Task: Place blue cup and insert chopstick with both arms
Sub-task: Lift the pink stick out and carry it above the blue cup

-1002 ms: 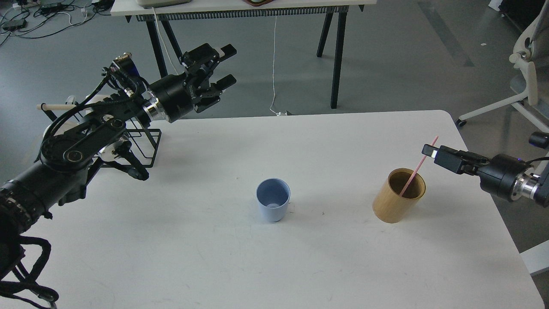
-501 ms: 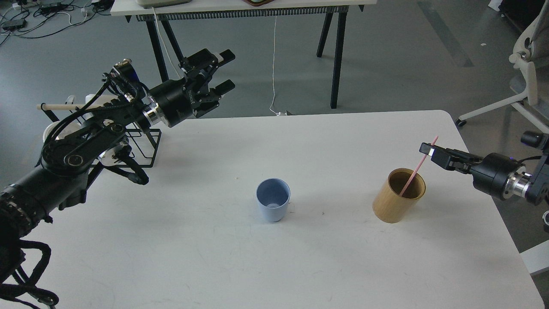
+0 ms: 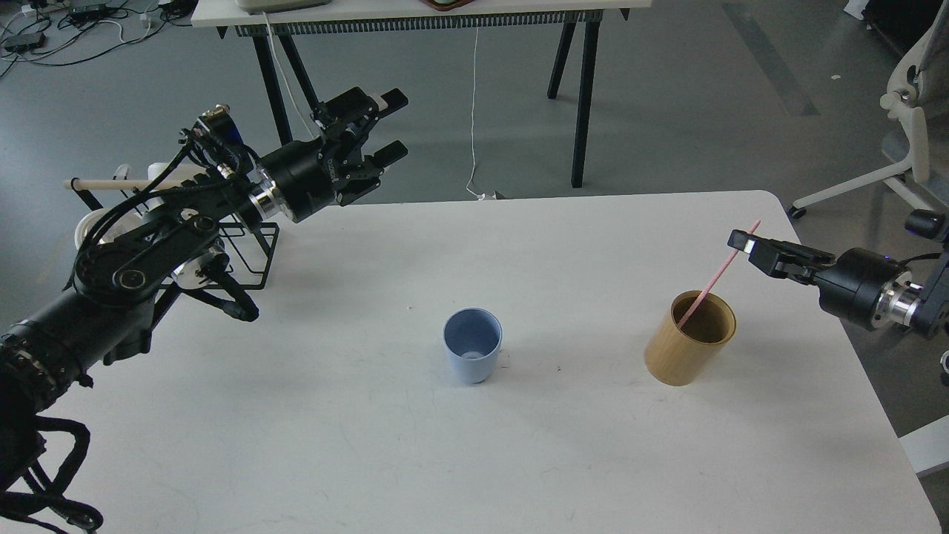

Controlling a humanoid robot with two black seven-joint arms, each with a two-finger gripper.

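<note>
The blue cup (image 3: 472, 345) stands upright and empty near the middle of the white table (image 3: 474, 460). The pink chopstick (image 3: 715, 276) leans up and to the right, with its lower end inside the tan wooden holder (image 3: 688, 348). My right gripper (image 3: 741, 242) is shut on the chopstick's upper part, above and to the right of the holder. My left gripper (image 3: 384, 127) is open and empty, held high past the table's far left edge, well away from the cup.
A black wire rack (image 3: 248, 248) with a pale wooden rod (image 3: 111, 183) stands at the table's left edge under my left arm. A white chair (image 3: 908, 141) stands off the right side. Another table's legs (image 3: 586, 96) stand behind.
My right gripper has risen a little with the chopstick, whose lower end has shifted left and up inside the holder. My left gripper has hardly moved. The cup has not moved.
</note>
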